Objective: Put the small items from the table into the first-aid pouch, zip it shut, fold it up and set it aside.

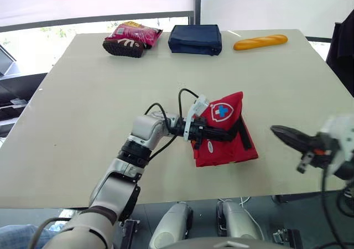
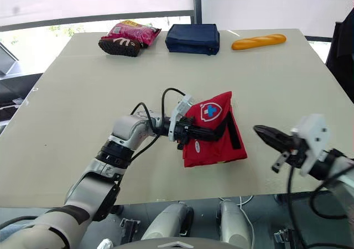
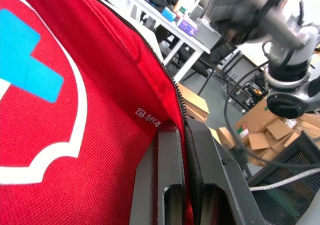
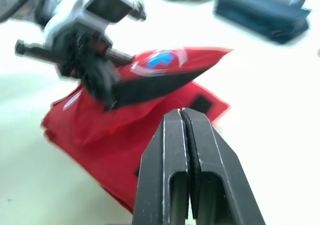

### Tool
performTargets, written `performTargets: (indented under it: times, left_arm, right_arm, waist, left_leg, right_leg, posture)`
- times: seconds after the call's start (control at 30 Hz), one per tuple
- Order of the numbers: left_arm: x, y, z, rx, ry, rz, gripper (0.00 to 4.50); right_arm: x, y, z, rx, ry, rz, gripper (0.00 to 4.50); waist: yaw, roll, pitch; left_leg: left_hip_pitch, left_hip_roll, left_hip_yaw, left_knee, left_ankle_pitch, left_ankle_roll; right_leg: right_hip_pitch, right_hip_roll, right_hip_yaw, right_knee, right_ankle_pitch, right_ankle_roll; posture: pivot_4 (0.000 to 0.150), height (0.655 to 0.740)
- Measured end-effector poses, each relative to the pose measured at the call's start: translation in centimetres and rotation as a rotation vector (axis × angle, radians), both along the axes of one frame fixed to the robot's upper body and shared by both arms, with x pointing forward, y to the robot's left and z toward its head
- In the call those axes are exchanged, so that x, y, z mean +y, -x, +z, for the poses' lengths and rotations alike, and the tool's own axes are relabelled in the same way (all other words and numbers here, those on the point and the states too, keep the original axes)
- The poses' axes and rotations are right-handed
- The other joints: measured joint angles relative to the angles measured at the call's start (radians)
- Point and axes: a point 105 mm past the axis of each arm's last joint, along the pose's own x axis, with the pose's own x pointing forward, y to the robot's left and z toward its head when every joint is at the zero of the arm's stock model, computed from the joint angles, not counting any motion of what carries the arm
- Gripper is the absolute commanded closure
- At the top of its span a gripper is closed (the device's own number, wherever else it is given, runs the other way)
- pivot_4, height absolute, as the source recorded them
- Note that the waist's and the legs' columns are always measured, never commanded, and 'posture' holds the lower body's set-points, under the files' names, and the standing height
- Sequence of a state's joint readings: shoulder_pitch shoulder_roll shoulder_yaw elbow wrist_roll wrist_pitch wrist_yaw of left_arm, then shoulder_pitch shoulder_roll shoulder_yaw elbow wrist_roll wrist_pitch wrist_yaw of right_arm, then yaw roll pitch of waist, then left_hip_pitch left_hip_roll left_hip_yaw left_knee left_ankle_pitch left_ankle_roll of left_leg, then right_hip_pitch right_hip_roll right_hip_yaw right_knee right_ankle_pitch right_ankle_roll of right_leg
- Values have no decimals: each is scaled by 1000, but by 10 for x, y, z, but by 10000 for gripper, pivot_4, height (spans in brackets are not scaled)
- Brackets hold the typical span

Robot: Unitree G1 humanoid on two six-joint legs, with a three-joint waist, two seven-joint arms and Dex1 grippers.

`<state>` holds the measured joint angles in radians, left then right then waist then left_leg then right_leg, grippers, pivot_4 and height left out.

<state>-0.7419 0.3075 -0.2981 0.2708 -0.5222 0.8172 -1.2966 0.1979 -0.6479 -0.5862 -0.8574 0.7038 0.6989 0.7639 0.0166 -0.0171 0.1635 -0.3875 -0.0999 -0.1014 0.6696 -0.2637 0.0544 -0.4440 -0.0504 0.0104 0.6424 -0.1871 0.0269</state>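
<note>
1. My left tool is clamped narrow on the red first-aid pouch. In the left wrist view the fabric edge and its zip run between the two fingers.
2. That pinch holds the top flap, the one with the cross badge, raised and tilted over the rest of the pouch. The pouch lies on the table near the front edge.
3. My right tool hovers to the right of the pouch, apart from it, fingers pressed together on nothing.
4. I judge this to be the folding step. I cannot tell whether the zip is closed all the way.
5. The grip is on a thin edge, so the flap could slip out and fall open.
6. Pulling sideways could drag the whole pouch toward the front edge.
7. Bringing the right tool in closed could shove the pouch or knock my left fingers.
8. The pink snack packet, navy case and bread loaf sit well apart at the far edge.
</note>
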Motion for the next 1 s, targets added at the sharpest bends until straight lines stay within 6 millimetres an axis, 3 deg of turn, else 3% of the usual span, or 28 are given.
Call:
performTargets:
  times: [0.07, 0.27, 0.47, 0.8, 0.9, 1.0]
  left_arm:
    - [-3, -2, -5, 9, -11, 15, 45000]
    - [-17, -13, -9, 18, 19, 59, 22578]
    - [-18, -9, -2, 20, 50, 19, 959]
    - [-9, 0, -2, 41, 60, -8, 959]
    - [-8, 3, -2, 40, 64, -19, 959]
    - [-8, 5, -2, 41, 68, -28, 959]
  right_arm:
    - [-4, 5, 5, -7, -9, -8, 44462]
    - [-3, 14, 10, -1, -20, 1, 45000]
    - [-1, 13, 14, -1, -14, 1, 45000]
    - [4, 9, 26, -33, -20, 17, 45000]
    - [11, 0, 31, -56, -19, 45, 45000]
    - [21, -18, 21, -43, -10, 84, 45000]
  waist:
    - [0, 0, 0]
    - [5, 0, 0]
    - [4, 0, 0]
    - [1, 0, 0]
    - [0, 0, 0]
    - [0, 0, 0]
  left_leg:
    - [1, 0, 0, 0, 0, 0]
    - [2, 0, 0, 0, -1, 1]
    - [4, 0, 0, 0, -1, 1]
    - [4, 0, 0, 0, -1, 1]
    - [4, 1, 0, 0, -1, 1]
    - [4, 0, 0, 0, -1, 1]
  right_leg:
    - [1, 0, 0, 0, 0, 0]
    - [4, -1, -1, -1, -1, 1]
    - [5, -1, -1, -1, -2, 3]
    - [5, -1, -1, -1, -2, 3]
    - [5, 0, -1, -1, -2, 3]
    - [5, 0, -1, -2, -1, 0]
  posture:
    - [1500, 7293]
    - [1500, 7293]
    - [1500, 7293]
    - [1500, 7293]
    - [1500, 7293]
    - [1500, 7293]
